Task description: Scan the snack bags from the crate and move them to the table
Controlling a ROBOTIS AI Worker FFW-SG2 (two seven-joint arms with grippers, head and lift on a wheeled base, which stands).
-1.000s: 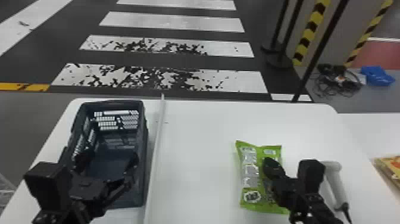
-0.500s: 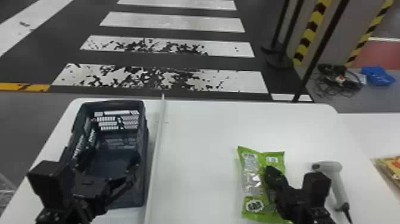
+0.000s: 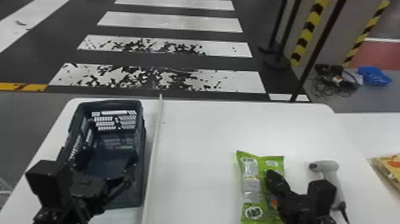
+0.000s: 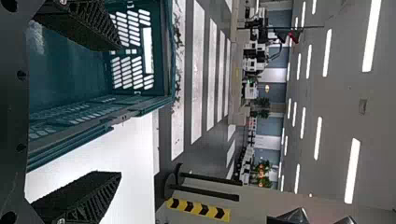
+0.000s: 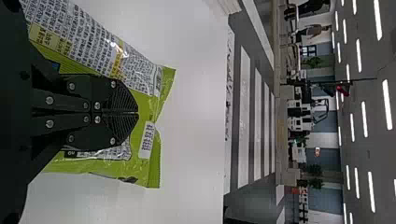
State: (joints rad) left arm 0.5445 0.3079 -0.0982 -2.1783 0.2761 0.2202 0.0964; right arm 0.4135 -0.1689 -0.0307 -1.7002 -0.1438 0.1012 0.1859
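A green snack bag [image 3: 251, 181] lies on the white table, its printed side up. My right gripper [image 3: 274, 178] is over the bag's right part. Seen from the right wrist, the gripper [image 5: 136, 113] has both fingers pressed together on the bag [image 5: 145, 107], with film creased around the tips. A grey barcode scanner [image 3: 330, 167] rests just right of that gripper. The dark crate [image 3: 142, 166] is at the table's left, with no bag visible inside. My left gripper [image 3: 110, 159] stands open over its near half; in the left wrist view the gripper [image 4: 120, 111] straddles a wall of the crate [image 4: 100, 133].
A pale strip [image 3: 155, 143] runs along the table [image 3: 202, 134] beside the crate's right side. Another, yellowish packet [image 3: 388, 171] lies on a surface at the far right. Barrier posts and cables are on the floor beyond the table.
The right gripper and the green bag have shifted slightly back toward the robot, and that gripper sits a little farther right. The left arm has hardly moved.
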